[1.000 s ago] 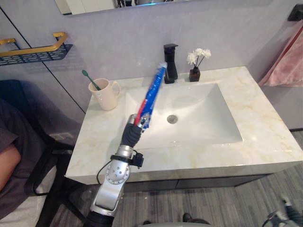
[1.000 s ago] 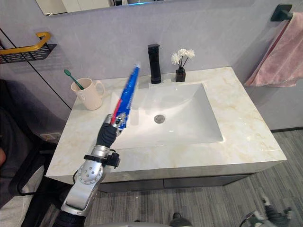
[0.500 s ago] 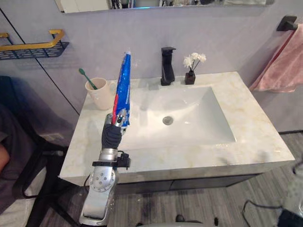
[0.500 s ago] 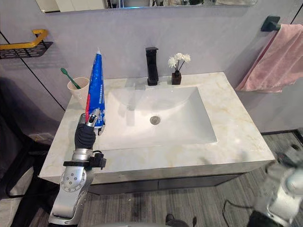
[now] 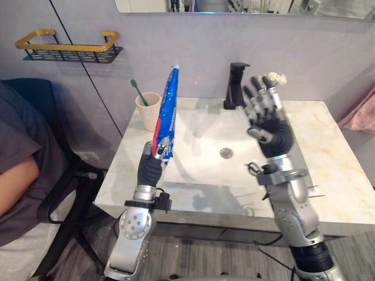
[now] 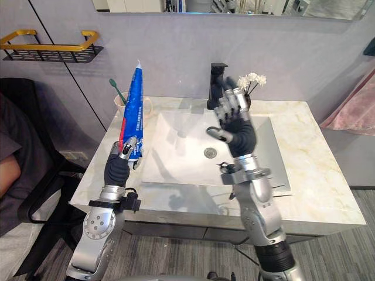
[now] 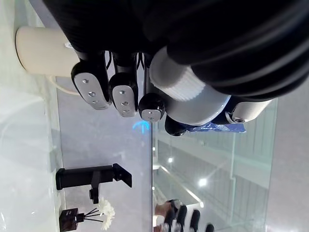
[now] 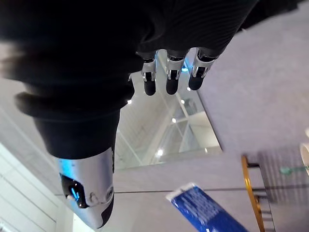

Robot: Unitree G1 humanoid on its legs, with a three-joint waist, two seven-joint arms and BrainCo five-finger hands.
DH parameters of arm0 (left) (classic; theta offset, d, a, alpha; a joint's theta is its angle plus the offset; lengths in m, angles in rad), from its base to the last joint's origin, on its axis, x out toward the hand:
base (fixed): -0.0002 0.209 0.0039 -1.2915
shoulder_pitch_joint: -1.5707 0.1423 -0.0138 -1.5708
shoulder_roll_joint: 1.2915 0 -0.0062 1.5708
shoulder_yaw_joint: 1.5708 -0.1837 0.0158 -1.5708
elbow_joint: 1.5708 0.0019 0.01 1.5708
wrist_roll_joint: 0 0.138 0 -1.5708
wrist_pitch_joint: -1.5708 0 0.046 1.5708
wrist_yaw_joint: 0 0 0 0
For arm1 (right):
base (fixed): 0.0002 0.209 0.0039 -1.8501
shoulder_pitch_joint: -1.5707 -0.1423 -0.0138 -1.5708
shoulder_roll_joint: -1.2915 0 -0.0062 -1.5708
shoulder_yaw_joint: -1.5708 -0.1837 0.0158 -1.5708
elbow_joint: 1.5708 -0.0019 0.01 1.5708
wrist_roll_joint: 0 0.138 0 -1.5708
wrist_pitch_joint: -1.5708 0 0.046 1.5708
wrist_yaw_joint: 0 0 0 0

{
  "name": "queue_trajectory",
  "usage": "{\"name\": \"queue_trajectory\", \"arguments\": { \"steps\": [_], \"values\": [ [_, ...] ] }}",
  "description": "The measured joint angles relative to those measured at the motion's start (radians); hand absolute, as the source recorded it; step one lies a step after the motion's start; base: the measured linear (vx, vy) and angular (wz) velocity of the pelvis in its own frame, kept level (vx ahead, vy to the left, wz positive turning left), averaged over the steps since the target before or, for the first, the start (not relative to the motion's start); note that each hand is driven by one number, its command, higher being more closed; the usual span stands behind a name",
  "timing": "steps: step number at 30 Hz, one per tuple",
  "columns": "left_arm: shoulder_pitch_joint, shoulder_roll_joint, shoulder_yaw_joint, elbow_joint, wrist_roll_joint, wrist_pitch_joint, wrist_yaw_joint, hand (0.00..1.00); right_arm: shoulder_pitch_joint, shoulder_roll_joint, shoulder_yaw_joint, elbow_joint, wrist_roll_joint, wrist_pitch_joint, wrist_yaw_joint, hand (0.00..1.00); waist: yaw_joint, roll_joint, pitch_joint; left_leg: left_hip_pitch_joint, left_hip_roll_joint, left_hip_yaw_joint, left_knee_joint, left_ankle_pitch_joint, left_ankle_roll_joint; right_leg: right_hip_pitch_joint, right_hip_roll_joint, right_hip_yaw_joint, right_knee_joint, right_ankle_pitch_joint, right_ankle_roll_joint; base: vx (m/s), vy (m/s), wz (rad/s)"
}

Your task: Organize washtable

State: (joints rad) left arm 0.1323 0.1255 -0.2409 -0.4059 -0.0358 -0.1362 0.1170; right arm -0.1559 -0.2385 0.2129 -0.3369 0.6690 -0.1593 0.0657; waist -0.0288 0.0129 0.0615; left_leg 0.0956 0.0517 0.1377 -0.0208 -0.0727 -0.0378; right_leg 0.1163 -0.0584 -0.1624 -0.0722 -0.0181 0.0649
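Left hand (image 5: 151, 168) curled round the lower end of a blue toothpaste tube (image 5: 167, 111), tube upright above the counter (image 5: 122, 175) near the cup (image 5: 149, 112) holding a toothbrush (image 5: 135, 91), right hand (image 5: 269, 124) raised over the sink (image 5: 202, 167), fingers spread.

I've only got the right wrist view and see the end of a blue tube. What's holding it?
Observer: The left hand is curled round the cap end of the toothpaste tube, holding it nearly upright.
Operator: And my right hand?
Observer: The right hand is raised over the sink, fingers straight, holding nothing.
Operator: Where does the cup stand?
Observer: The cup with the green toothbrush stands at the counter's back left, behind the tube.
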Motion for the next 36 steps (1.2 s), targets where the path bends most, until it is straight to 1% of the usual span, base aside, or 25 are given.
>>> {"name": "queue_trajectory", "arguments": {
  "steps": [1, 4, 7, 11, 18, 21, 22, 26, 29, 36],
  "values": [
    [-0.004, 0.005, -0.016, 0.001, 0.001, 0.001, 0.001, 1.00, -0.011, 0.010, 0.040, 0.020, 0.021, 0.016, 0.003, 0.00, 0.002, 0.000, 0.000, 0.000, -0.001, 0.000, 0.000, 0.001, 0.001, 0.000, -0.001, -0.001, 0.000, 0.000, 0.000, 0.00, 0.000, 0.00],
    [-0.049, 0.020, -0.067, 0.016, 0.010, 0.005, 0.013, 1.00, -0.017, 0.041, 0.091, 0.052, 0.074, 0.036, 0.005, 0.00, 0.016, 0.000, 0.000, -0.005, -0.003, -0.008, -0.002, 0.006, 0.002, 0.000, -0.002, -0.011, -0.002, 0.000, 0.000, -0.04, -0.013, 0.09],
    [-0.090, 0.020, -0.080, 0.019, 0.027, 0.013, 0.020, 1.00, -0.034, 0.057, 0.124, 0.073, 0.126, 0.051, 0.003, 0.00, 0.014, 0.000, 0.000, -0.009, -0.006, -0.027, -0.025, 0.028, 0.002, -0.006, -0.004, -0.033, -0.002, 0.000, 0.000, -0.04, -0.021, 0.20],
    [-0.114, 0.030, -0.102, 0.039, 0.069, 0.020, 0.021, 1.00, -0.083, 0.065, 0.150, 0.100, 0.175, 0.054, 0.000, 0.00, 0.015, -0.001, 0.000, -0.012, -0.009, -0.028, -0.036, 0.040, 0.002, -0.013, -0.006, -0.036, -0.002, 0.002, -0.002, -0.05, -0.014, 0.03],
    [-0.119, 0.038, -0.185, 0.100, 0.149, 0.034, 0.018, 1.00, -0.113, 0.079, 0.192, 0.152, 0.266, 0.054, -0.004, 0.00, 0.014, -0.002, -0.002, -0.012, -0.017, -0.028, -0.049, 0.053, 0.010, -0.015, -0.014, -0.043, -0.005, 0.012, 0.002, -0.05, 0.003, 0.02],
    [-0.120, 0.047, -0.214, 0.112, 0.169, 0.043, 0.016, 1.00, -0.128, 0.086, 0.192, 0.167, 0.283, 0.054, -0.023, 0.00, 0.015, -0.012, -0.008, -0.013, -0.019, -0.027, -0.049, 0.055, 0.010, -0.014, -0.015, -0.043, -0.013, 0.018, 0.002, -0.05, -0.001, -0.03],
    [-0.120, 0.048, -0.223, 0.112, 0.177, 0.043, 0.016, 1.00, -0.135, 0.087, 0.192, 0.171, 0.293, 0.053, -0.023, 1.00, 0.016, -0.016, -0.011, -0.014, -0.019, -0.027, -0.049, 0.055, 0.010, -0.014, -0.015, -0.043, -0.018, 0.020, -0.001, -0.05, -0.015, -0.04],
    [-0.140, 0.047, -0.237, 0.140, 0.207, 0.038, 0.016, 1.00, -0.140, 0.085, 0.189, 0.179, 0.315, 0.050, -0.032, 1.00, 0.015, -0.019, -0.018, -0.014, -0.019, -0.027, -0.053, 0.061, 0.009, -0.016, -0.014, -0.045, -0.019, 0.021, -0.001, -0.04, -0.015, 0.00],
    [-0.155, 0.045, -0.239, 0.161, 0.208, 0.037, 0.016, 1.00, -0.153, 0.082, 0.188, 0.197, 0.321, 0.048, -0.041, 1.00, 0.010, -0.019, -0.020, -0.013, -0.019, -0.028, -0.072, 0.076, 0.009, -0.020, -0.013, -0.051, -0.020, 0.023, -0.004, -0.04, -0.016, 0.05],
    [-0.148, 0.044, -0.241, 0.183, 0.196, 0.016, 0.016, 1.00, -0.153, 0.081, 0.189, 0.197, 0.323, 0.051, -0.041, 1.00, 0.013, -0.019, -0.020, -0.014, -0.020, -0.030, -0.072, 0.077, 0.010, -0.021, -0.013, -0.052, -0.020, 0.026, -0.003, -0.02, -0.003, 0.00]
  ]
}}
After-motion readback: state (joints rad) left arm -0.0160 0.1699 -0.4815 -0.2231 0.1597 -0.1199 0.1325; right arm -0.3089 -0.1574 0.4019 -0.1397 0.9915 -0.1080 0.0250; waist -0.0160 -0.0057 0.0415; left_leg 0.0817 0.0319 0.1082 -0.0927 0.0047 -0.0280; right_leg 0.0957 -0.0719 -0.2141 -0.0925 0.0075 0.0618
